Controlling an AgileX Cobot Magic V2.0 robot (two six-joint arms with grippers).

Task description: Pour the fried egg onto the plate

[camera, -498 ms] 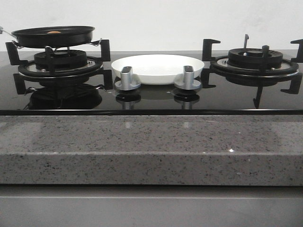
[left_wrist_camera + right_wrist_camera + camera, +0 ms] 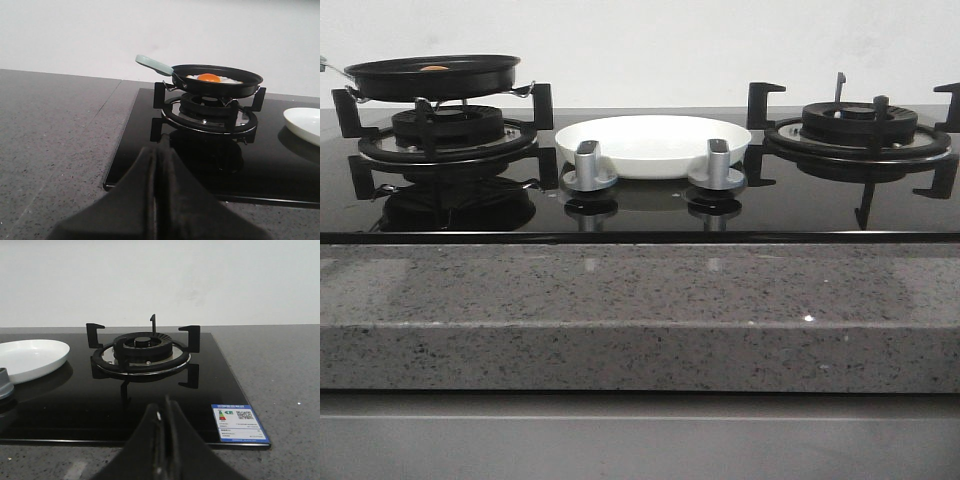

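In the front view we see the black round frying pan (image 2: 432, 76) at the upper left of the frame, on the left burner grate (image 2: 445, 135). The small off-white fried egg with its orange yolk (image 2: 434, 68) lies inside it, only a sliver above the rim. The round glossy white plate (image 2: 653, 144) sits at the centre, behind two silver knobs (image 2: 588, 166), with free black glass between plate and pan. No arm appears there.

The left wrist view shows more: the whole egg (image 2: 212, 78) and the pale green pan handle (image 2: 154, 64). The left gripper (image 2: 156, 165) has its fingers pressed together, holding nothing, at the cooktop's near edge. The right gripper (image 2: 162, 415) is equally closed and empty, before the bare right burner (image 2: 142, 351).
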